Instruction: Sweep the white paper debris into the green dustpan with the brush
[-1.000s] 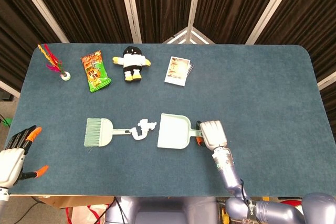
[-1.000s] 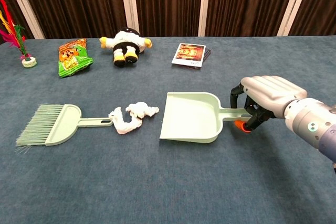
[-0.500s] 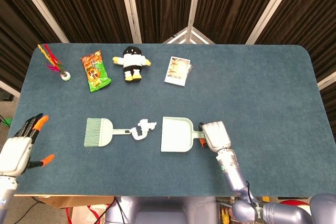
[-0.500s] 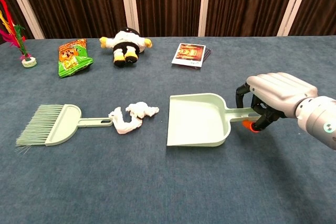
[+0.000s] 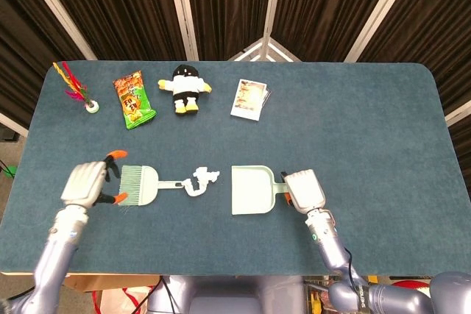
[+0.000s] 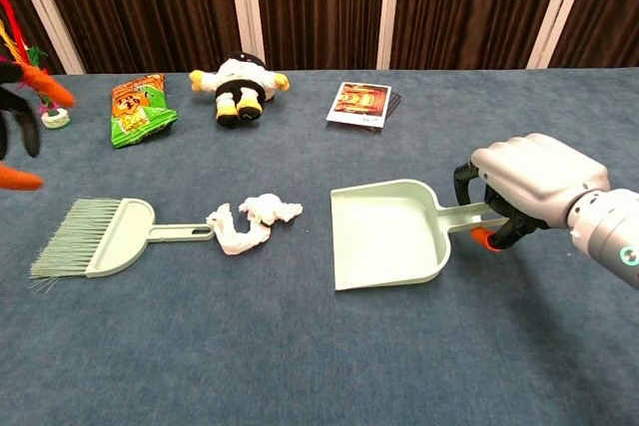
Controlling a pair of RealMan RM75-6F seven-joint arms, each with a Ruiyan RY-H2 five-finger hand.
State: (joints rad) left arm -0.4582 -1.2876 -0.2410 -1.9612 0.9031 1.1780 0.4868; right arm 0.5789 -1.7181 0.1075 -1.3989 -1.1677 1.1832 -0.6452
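From the head view, the left robot hand [image 5: 87,183] hovers empty, fingers spread, just left of the brush [image 5: 140,184], whose long axis runs rightward to the white paper debris [image 5: 200,179] at frame centre. From the chest view, the right robot hand [image 6: 527,187] grips the green dustpan [image 6: 389,234] handle, mouth facing the debris on the table [image 6: 300,346].

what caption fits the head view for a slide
Right hand grips pale green plastic dustpan; left hand nears matching brush.
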